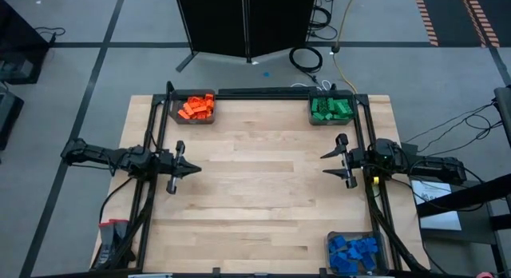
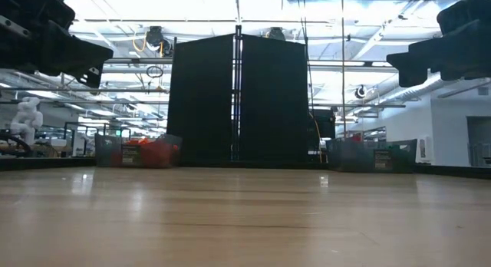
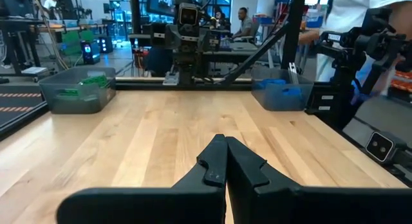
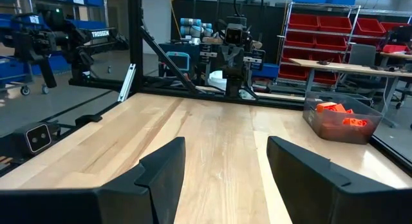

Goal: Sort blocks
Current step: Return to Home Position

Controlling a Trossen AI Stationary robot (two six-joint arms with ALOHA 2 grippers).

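The blocks lie sorted in three clear grey bins. Orange blocks [image 1: 196,107] fill the far-left bin, also seen as orange blocks [image 4: 340,116]. Green blocks [image 1: 330,109] fill the far-right bin, and blue blocks [image 1: 352,252] fill the near-right bin. My left gripper [image 1: 192,168] hovers at the table's left side, shut, its fingertips together in the left wrist view [image 3: 225,161]. My right gripper [image 1: 326,163] hovers at the right side, open, fingers wide apart in the right wrist view [image 4: 225,166]. Neither holds anything.
A bare stretch of wooden tabletop [image 1: 263,182] lies between the two grippers. A black frame rail [image 1: 263,93] runs along the far edge between the bins. A dark panel [image 2: 238,98] stands behind the table. People show in the room beyond.
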